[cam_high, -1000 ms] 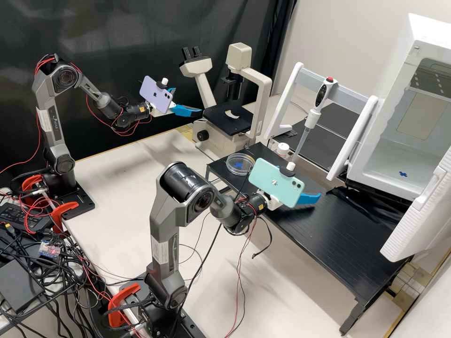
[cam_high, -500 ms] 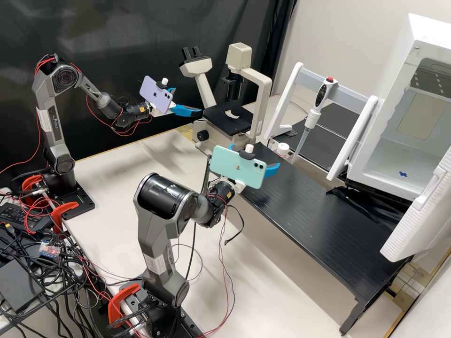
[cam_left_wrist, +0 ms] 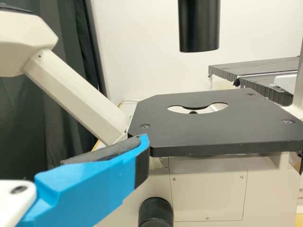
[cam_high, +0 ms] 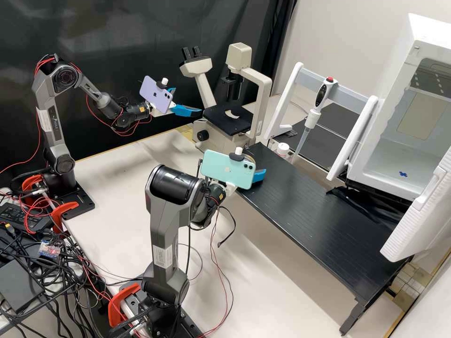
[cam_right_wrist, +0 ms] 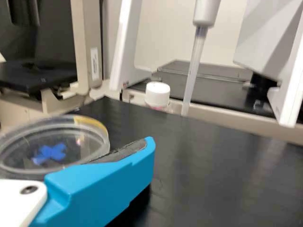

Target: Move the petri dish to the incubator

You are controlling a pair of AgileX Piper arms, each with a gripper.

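Note:
In the high view my right gripper point(cam_high: 258, 176) is low at the black shelf's near left end, partly behind the green phone. The right wrist view shows my right gripper point(cam_right_wrist: 147, 144) open, one finger's pad side beside the clear petri dish point(cam_right_wrist: 93, 158); whether they touch, I cannot tell. A blue cross shows through the dish. My left gripper point(cam_high: 188, 100) hangs open in front of the microscope; in the left wrist view a finger of my left gripper point(cam_left_wrist: 141, 146) points at the microscope stage point(cam_left_wrist: 213, 132). The white incubator point(cam_high: 364, 171) stands open at the right, a blue mark on its floor.
The black shelf point(cam_high: 319, 220) runs from the microscope point(cam_high: 263, 108) towards the incubator. Behind it a pipette point(cam_high: 312, 117) hangs in a white frame, near a white-capped bottle point(cam_high: 283, 149). The incubator's open door point(cam_high: 418, 211) stands over the shelf's right end.
The right arm has swung left along the shelf to the petri dish, its phone now covering most of the dish in the high view. The left arm has kept still.

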